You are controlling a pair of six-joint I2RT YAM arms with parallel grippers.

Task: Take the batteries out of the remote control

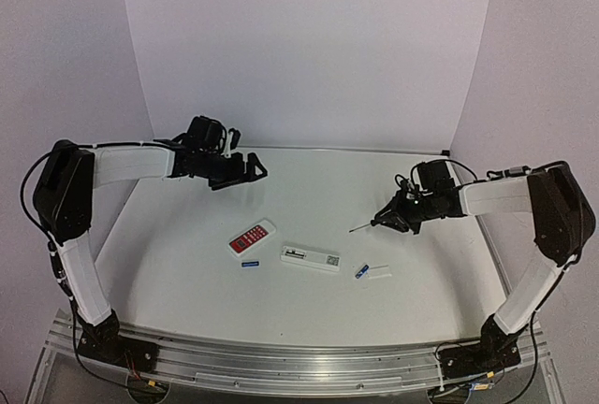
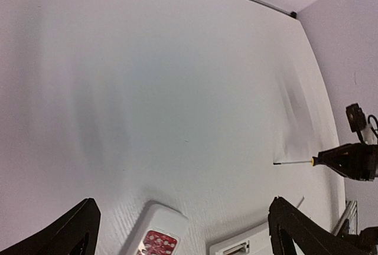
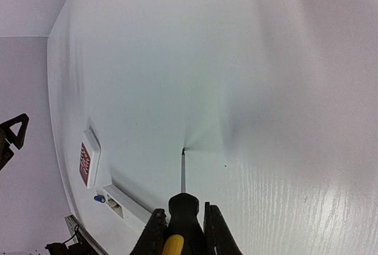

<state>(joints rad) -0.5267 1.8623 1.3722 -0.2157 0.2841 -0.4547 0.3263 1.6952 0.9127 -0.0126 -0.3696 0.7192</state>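
The right gripper (image 3: 184, 235) clamps a black-handled screwdriver (image 3: 183, 203) above the table (image 1: 309, 198). The left gripper (image 1: 251, 166) hangs with its fingers wide apart. The remote control (image 1: 311, 257), long, slim and white with small dark marks, lies flat mid-table beside a red-faced remote (image 1: 252, 238). One blue battery (image 1: 250, 264) lies near its left end, and a second battery (image 1: 360, 272) lies off its right end, by a white cover (image 1: 379, 273).

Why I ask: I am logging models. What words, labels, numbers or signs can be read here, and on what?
None can be read.
remote control: dark marks on its white back, too small to read.
red-faced remote: pale button signs, blurred.
batteries: blue, no print legible.
screwdriver in the right tool: no marking shows.
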